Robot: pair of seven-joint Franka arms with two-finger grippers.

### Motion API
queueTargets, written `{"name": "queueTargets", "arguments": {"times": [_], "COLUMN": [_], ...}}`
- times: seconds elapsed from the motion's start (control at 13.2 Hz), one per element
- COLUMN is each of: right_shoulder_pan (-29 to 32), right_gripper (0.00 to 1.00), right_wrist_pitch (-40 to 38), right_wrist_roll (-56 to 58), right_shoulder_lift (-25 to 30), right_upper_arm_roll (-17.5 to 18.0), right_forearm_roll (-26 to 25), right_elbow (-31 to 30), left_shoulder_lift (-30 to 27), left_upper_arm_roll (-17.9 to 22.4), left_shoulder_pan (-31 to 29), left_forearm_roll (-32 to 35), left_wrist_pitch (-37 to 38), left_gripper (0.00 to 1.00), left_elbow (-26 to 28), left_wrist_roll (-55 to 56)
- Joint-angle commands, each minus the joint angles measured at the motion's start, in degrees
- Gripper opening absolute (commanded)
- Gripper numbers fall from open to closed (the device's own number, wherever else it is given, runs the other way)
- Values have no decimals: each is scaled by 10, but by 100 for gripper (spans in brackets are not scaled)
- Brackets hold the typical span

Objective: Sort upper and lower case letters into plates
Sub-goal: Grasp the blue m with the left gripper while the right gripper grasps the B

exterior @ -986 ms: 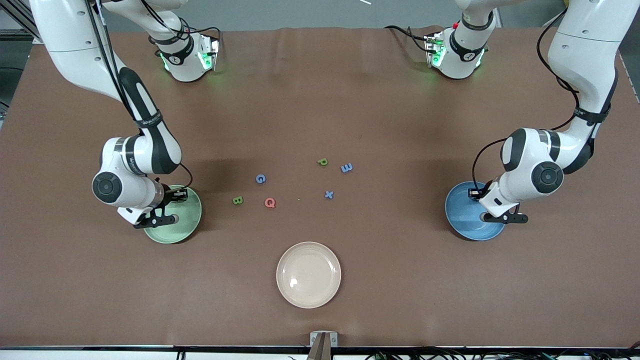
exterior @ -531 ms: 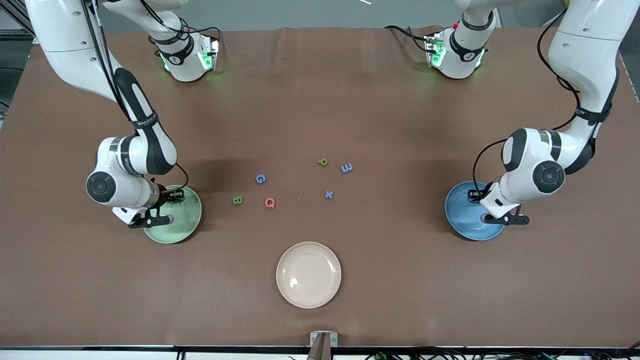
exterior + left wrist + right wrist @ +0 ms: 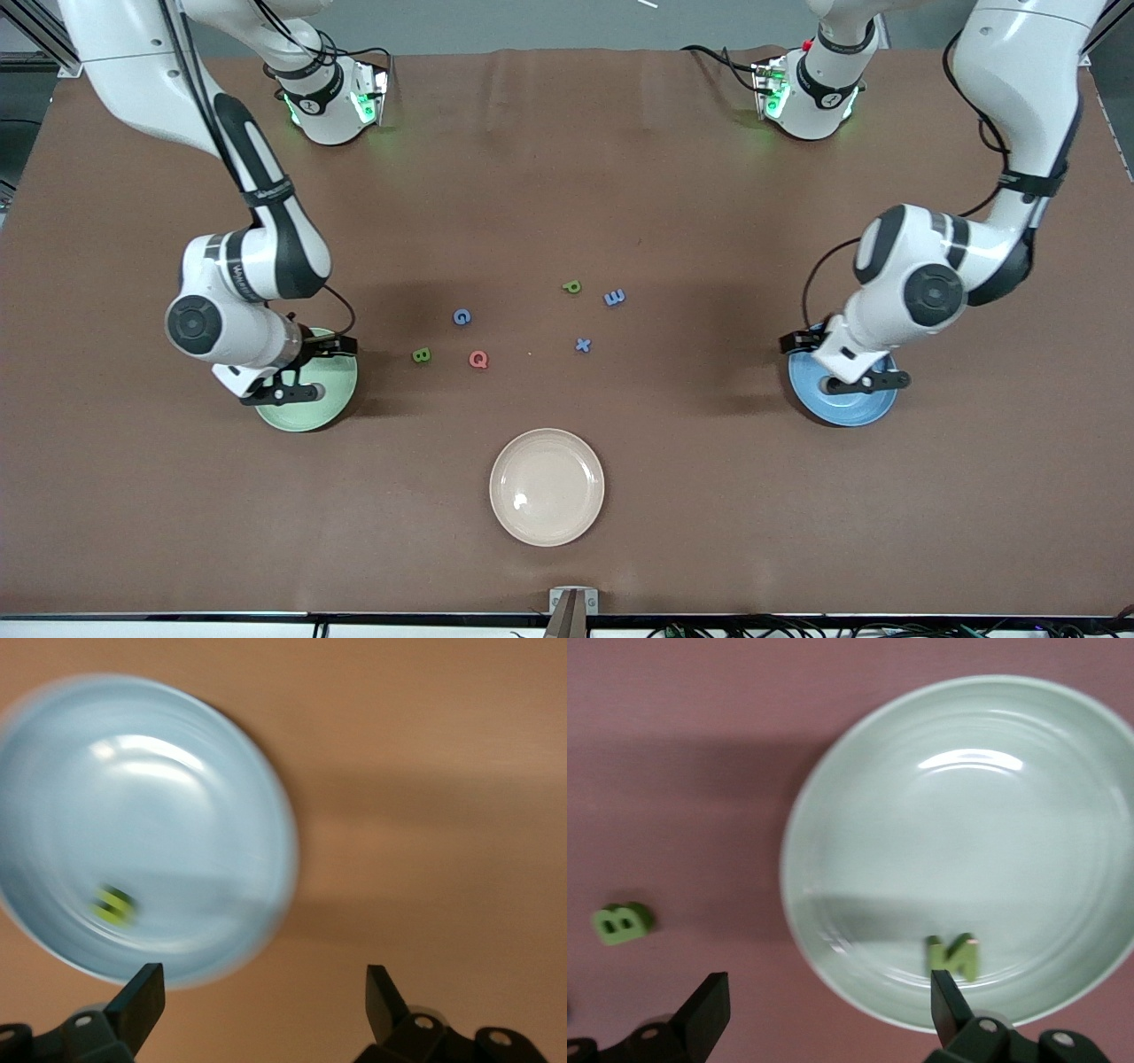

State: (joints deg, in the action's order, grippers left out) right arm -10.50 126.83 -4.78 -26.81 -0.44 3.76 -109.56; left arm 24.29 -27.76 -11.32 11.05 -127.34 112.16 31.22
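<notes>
The mint green plate (image 3: pixel 323 403) lies at the right arm's end of the table and holds a green letter (image 3: pixel 954 955). The sky blue plate (image 3: pixel 850 408) lies at the left arm's end and holds a small green letter (image 3: pixel 113 904). Loose letters lie mid-table: blue G (image 3: pixel 462 316), green B (image 3: pixel 422 355), red Q (image 3: pixel 478 359), green P (image 3: pixel 571 286), blue E (image 3: pixel 614 298), blue x (image 3: pixel 582 345). My right gripper (image 3: pixel 828 1005) is open and empty over the green plate's rim (image 3: pixel 833 974), on the side toward the letters. My left gripper (image 3: pixel 263 997) is open and empty just off the blue plate's rim (image 3: pixel 266 921).
A cream-beige plate (image 3: pixel 547 486) lies near the table's front edge, nearer the front camera than the letters. The green B also shows in the right wrist view (image 3: pixel 622 923), on the brown table cover (image 3: pixel 567 177).
Both grippers have shifted off the plates' middles toward the table's centre, the left one farther. The letters and plates have not moved.
</notes>
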Motion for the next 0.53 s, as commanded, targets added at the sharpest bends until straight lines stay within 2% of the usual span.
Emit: {"name": "queueTargets", "arguments": {"times": [0.0,0.3,0.46], "right_shoulder_pan": [-32,-84,-100], "right_gripper": [100,95,94], "right_wrist_pitch": [33,144,168], "right_wrist_roll": [-30,-49,-70], "right_shoulder_lift": [5,-20,-34], "right_upper_arm_roll": [-1,-1,-2], "right_forearm_roll": [36,43,43], "right_elbow": [-10,-36,-36], "left_shoulder_lift": [10,55,73], "left_upper_arm_roll": [-41,-41,-38], "left_shoulder_pan": [38,148,191], "left_forearm_roll": [2,5,9], "left_wrist_pitch": [10,-3,-49], "left_gripper": [100,100,100], "left_elbow": [-17,-52,-45], "left_wrist_roll": [147,321,384]}}
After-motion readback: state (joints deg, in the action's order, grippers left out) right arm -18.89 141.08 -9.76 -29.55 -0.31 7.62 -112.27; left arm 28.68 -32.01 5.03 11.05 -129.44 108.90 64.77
